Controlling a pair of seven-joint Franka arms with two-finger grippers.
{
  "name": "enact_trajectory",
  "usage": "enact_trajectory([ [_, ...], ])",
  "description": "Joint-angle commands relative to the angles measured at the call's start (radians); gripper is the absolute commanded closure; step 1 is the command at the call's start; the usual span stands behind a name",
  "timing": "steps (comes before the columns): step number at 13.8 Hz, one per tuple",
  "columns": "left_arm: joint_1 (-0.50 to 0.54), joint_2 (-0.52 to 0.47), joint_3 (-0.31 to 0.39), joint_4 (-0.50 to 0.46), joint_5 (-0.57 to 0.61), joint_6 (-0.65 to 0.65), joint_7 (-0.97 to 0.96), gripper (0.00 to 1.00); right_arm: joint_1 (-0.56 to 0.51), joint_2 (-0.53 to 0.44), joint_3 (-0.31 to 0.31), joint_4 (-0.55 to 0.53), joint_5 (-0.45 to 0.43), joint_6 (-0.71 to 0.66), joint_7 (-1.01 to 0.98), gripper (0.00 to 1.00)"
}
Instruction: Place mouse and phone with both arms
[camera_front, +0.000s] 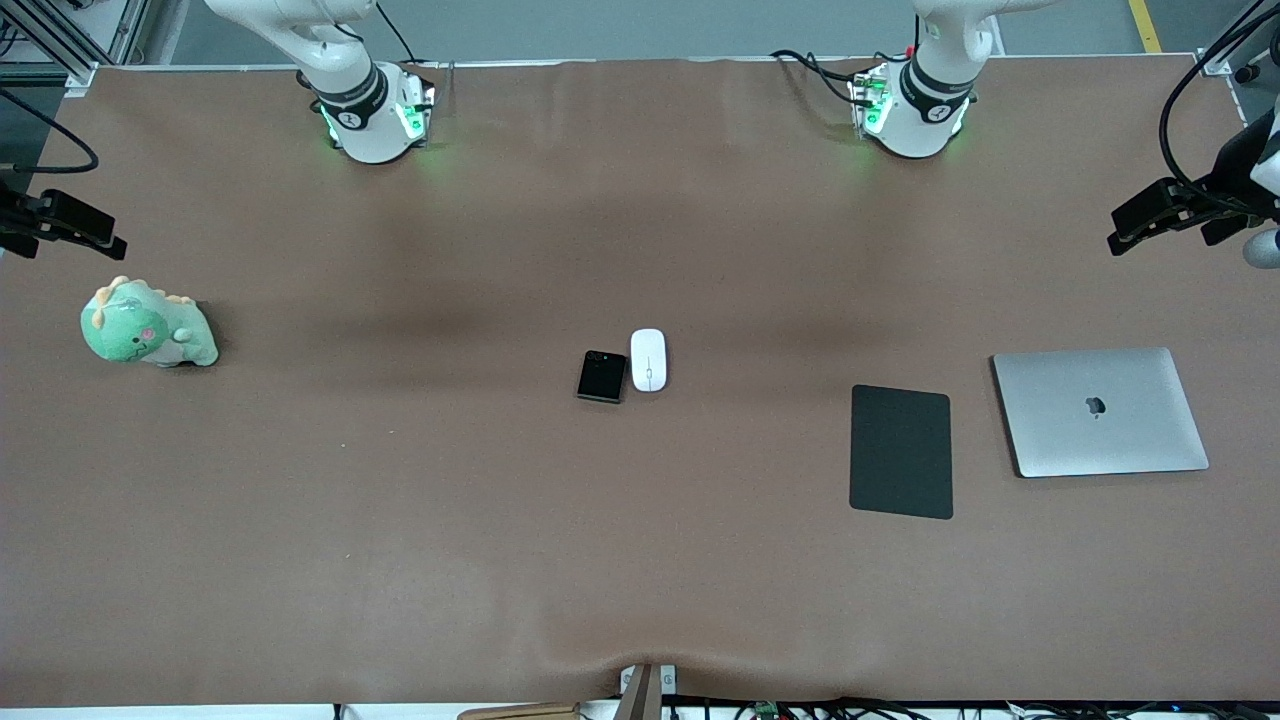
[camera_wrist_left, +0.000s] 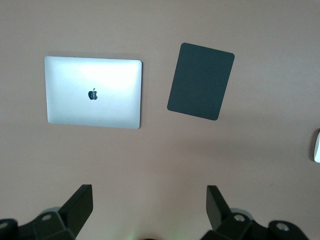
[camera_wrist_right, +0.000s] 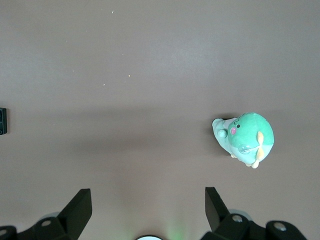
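The white, glossy mouse (camera_front: 649, 360) lies just beside the small black phone (camera_front: 602, 376), nearly touching; a descent onto either could nudge the other, and the slick shells may slip. The left gripper (camera_wrist_left: 149, 207) hangs high, jaws spread, near the laptop (camera_front: 1100, 412). The right gripper (camera_wrist_right: 148, 207) does likewise near the plush dinosaur (camera_front: 147, 326).
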Motion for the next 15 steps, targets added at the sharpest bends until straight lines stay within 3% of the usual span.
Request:
enact_trajectory([
  [1,0.003,0.002,-0.007,0.008,0.022,-0.005,0.018,0.0,-0.004,0.008,0.005,0.016,-0.006,-0.012,-0.011,0.0],
  [8,-0.009,0.02,-0.016,0.006,0.003,-0.005,0.004,0.0,0.001,0.008,0.005,0.016,-0.006,-0.015,-0.011,0.0],
  [12,-0.015,0.078,-0.123,0.003,-0.034,0.006,-0.128,0.0,0.001,0.008,0.005,0.016,-0.006,-0.015,-0.011,0.0],
  [15,-0.015,0.136,-0.246,-0.007,-0.037,0.052,-0.314,0.0,0.001,0.008,0.006,0.016,-0.006,-0.015,-0.012,0.0],
])
